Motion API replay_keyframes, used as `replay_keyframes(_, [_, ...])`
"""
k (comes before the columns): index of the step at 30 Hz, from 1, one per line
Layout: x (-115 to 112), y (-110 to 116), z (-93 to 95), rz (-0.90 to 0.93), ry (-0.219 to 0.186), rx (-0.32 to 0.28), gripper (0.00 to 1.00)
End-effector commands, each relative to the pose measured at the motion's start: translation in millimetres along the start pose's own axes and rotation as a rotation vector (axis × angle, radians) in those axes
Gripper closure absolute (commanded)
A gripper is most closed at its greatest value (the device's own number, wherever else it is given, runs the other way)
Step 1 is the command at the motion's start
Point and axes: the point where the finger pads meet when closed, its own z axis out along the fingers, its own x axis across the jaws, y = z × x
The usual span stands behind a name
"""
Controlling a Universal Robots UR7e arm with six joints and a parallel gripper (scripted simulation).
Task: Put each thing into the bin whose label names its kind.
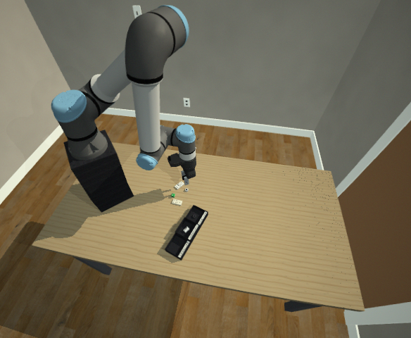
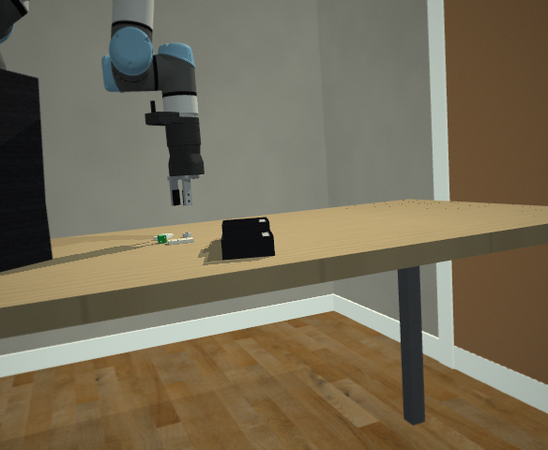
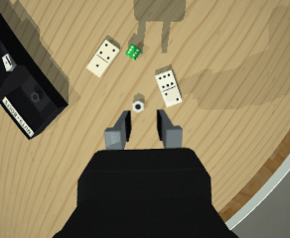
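The grey-walled room held a wooden table (image 1: 271,218) (image 2: 410,251) (image 3: 61,174). From the top, 3 black bins (image 1: 206,213) (image 2: 248,247) (image 3: 53,122) stood in a row on it. The pale nut (image 1: 186,189) (image 2: 187,235) (image 3: 134,108) lay on the wood near 2 dominoes (image 1: 179,185) (image 3: 169,94) and a green die (image 1: 172,195) (image 2: 162,238) (image 3: 133,52); the gripper (image 1: 185,179) (image 2: 181,203) (image 3: 143,119) was close by. 1 white piece (image 1: 186,229) (image 3: 7,61) sat in the middle bin.

In the exterior view, the gripper hung above the table, its fingers apart.

In the wrist view, nothing was between the fingers, and the nut lay just beyond them, nearer the left of the picture. An off-centre descent could have pushed it aside or pressed on its rim; a wide approach might have nudged the nearest domino. Flat sides misaligned with the pads could have made it twist out. A low carry could have knocked the bin marked for nuts and bolts. The nut's hole faced up, so its bore axis was about upright; seen from above, it had no clear long axis.
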Motion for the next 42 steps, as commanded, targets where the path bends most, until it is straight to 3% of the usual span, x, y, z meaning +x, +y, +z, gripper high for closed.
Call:
replay_keyframes(1, [-9, 0, 0.0, 0.007, -0.004, -0.001, 0.36])
replay_keyframes(39, [-9, -2, -0.2, 0.006, -0.003, 0.000, 0.36])
replay_keyframes(42, [-9, -1, 12.5, 0.004, -0.004, -0.001, 0.36])
